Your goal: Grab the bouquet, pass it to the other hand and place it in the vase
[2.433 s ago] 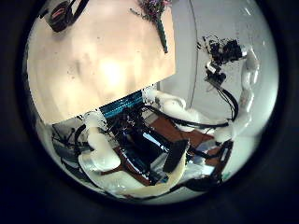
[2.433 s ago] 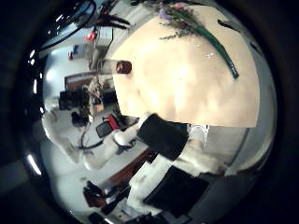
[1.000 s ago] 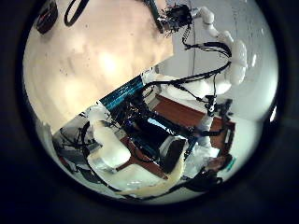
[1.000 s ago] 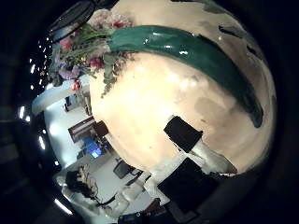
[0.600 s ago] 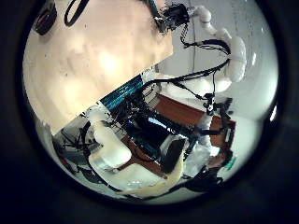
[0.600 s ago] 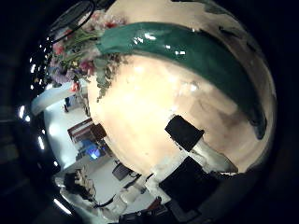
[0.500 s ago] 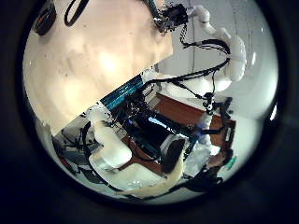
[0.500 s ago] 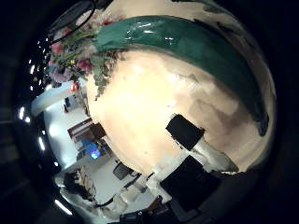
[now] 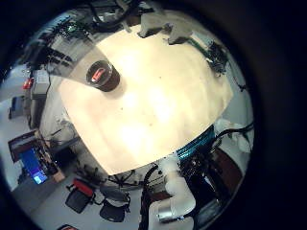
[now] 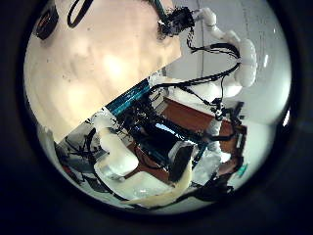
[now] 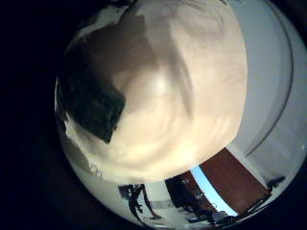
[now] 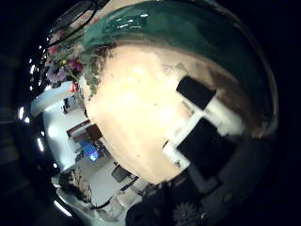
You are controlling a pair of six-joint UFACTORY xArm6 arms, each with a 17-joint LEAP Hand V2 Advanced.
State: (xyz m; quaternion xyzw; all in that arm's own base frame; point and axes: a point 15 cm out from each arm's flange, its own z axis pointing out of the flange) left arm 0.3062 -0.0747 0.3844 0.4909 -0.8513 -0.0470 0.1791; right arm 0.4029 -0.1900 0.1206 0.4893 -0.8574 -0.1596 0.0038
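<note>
From the left hand's little-finger side, a dark round vase [image 9: 101, 74] stands on the pale wooden table [image 9: 163, 105], well apart. Its thumb side shows the right hand [image 10: 179, 20] low at the table's far edge. The right thumb side fills with the bouquet's green wrapped stem [image 12: 188, 38]; pink flowers [image 12: 64, 71] lie on the table. The left hand is empty; I cannot tell the right hand's grip.

Four palm views over table [image 9: 163, 105]

The bouquet [image 12: 141, 42] is cut off close against the right palm, its blossoms [image 12: 68, 64] blurred. In the left hand's views, the right hand [image 10: 179, 20] is too small for its fingers to be judged.
</note>
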